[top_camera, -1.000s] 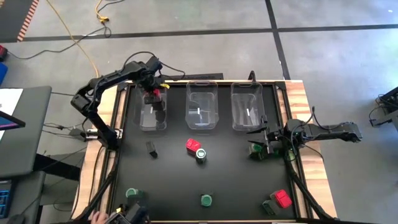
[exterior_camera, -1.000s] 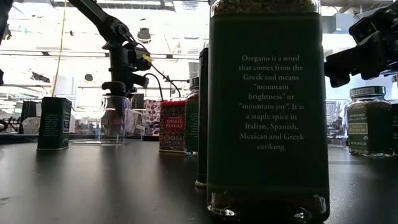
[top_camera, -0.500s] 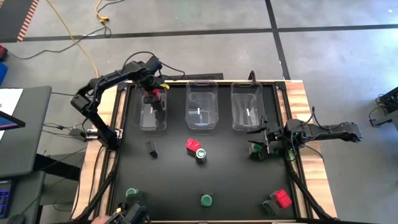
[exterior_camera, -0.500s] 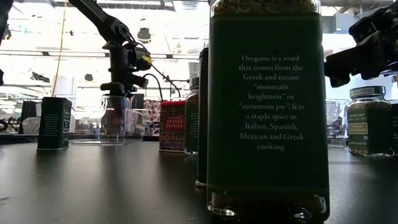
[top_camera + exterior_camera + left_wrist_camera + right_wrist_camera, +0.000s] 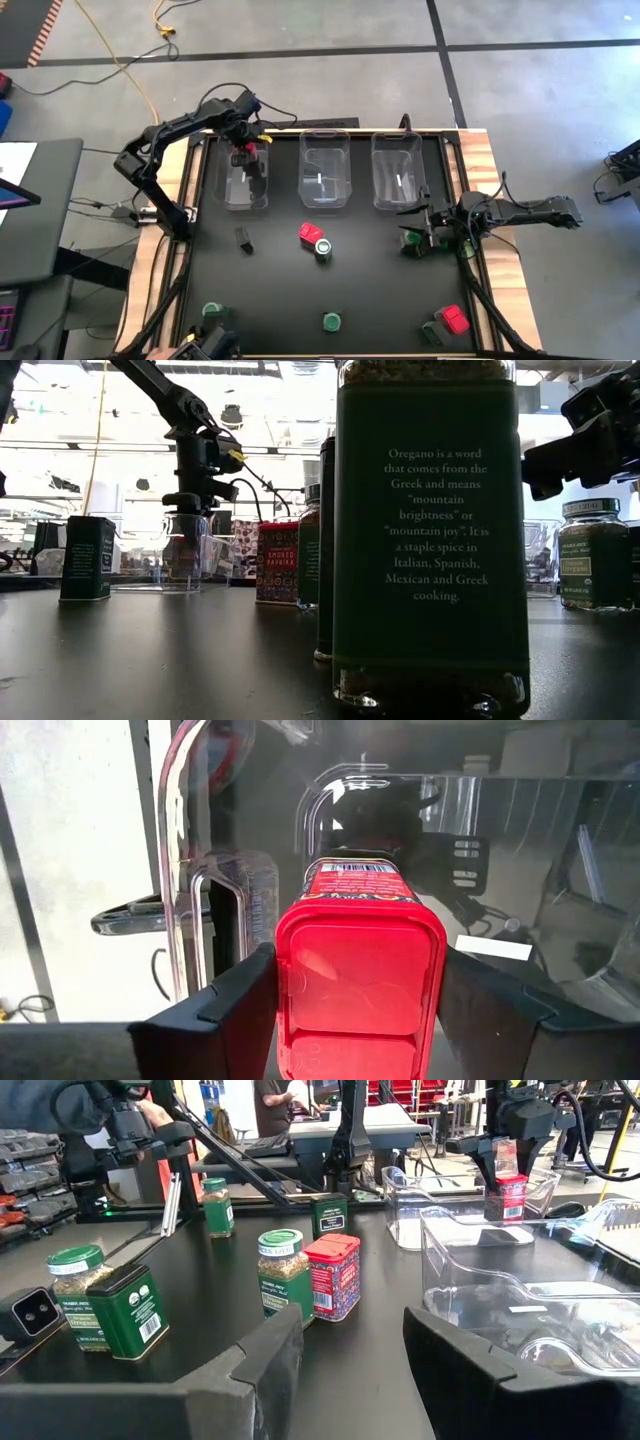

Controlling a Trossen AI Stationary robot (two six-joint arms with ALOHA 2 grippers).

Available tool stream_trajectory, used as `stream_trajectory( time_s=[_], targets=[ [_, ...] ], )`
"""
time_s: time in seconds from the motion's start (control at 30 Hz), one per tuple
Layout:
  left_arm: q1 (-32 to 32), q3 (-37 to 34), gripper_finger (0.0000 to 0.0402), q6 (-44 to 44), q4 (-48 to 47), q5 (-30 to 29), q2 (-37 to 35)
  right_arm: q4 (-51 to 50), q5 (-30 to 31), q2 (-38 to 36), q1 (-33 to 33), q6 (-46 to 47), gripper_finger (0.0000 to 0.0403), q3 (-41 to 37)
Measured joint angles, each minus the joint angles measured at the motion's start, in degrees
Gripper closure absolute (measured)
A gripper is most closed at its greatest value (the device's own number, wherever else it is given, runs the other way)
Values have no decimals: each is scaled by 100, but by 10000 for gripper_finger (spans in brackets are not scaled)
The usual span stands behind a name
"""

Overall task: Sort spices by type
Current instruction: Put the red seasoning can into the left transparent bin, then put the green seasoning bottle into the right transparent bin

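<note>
Red-topped spice tin (image 5: 357,970) clamped in left hand (image 5: 355,1010)

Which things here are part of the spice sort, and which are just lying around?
Job:
- red-topped tin, held by the left hand over the left bin
- loose spices on the table, e.g. red tin, green-lidded jar, dark tin
- right hand, open and empty

Lying about:
- yellow cable on the floor
- dark stand beside the table

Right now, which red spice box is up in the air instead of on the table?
The red-topped box pinched between the left fingers over the left clear bin. The other two red boxes sit on the table.
</note>
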Motion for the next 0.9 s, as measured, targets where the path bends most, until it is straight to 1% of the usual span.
stream_trajectory(
  time_s=[0.1,0.43,0.57,0.77,0.9],
  targets=[
    [2,0,162,-15,1,0,0,0,-1,0,-2,0,196,0],
    [2,2,124,-9,8,-9,-2,0,-2,0,-1,1,196,0],
    [2,4,123,-7,5,-136,-2,0,0,2,-2,-1,196,0],
    [4,101,124,13,-78,-590,-2,0,-2,0,0,1,196,0],
    [4,296,124,-120,-209,-602,-2,0,0,0,0,-1,196,0]
  ],
)
